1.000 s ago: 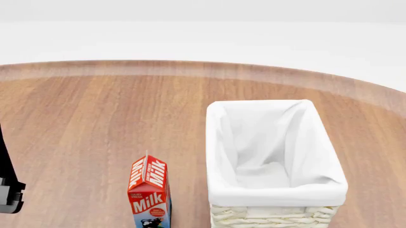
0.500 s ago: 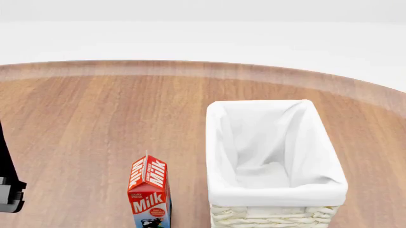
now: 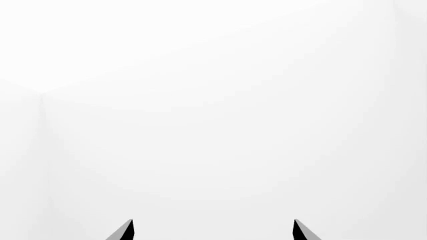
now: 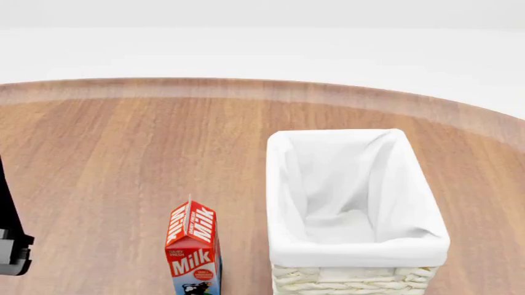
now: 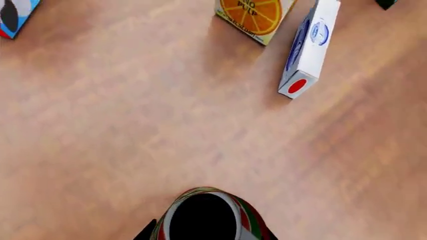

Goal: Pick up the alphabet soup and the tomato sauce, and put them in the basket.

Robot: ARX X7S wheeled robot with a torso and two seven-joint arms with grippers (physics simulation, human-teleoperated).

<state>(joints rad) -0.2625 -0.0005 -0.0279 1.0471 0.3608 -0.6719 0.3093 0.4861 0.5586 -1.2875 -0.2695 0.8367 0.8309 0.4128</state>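
Right at the right gripper (image 5: 203,235): tomato sauce (image 5: 207,215), upright, top end toward the camera, apparently clamped at its sides, above the table (image 5: 133,125). Left gripper (image 3: 212,231) spread wide, empty, facing blank white. Farther out, basket (image 4: 357,246) open-topped, unfilled beside the milk carton (image 4: 193,249). Alphabet soup nowhere in view.

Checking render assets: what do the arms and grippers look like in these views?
Little shows. Left gripper: two dark, pointed fingertips with grey faces. Left arm: a black link with a grey stepped part, at the head view's edge. Right gripper: only a black sliver. No cables or markings visible.
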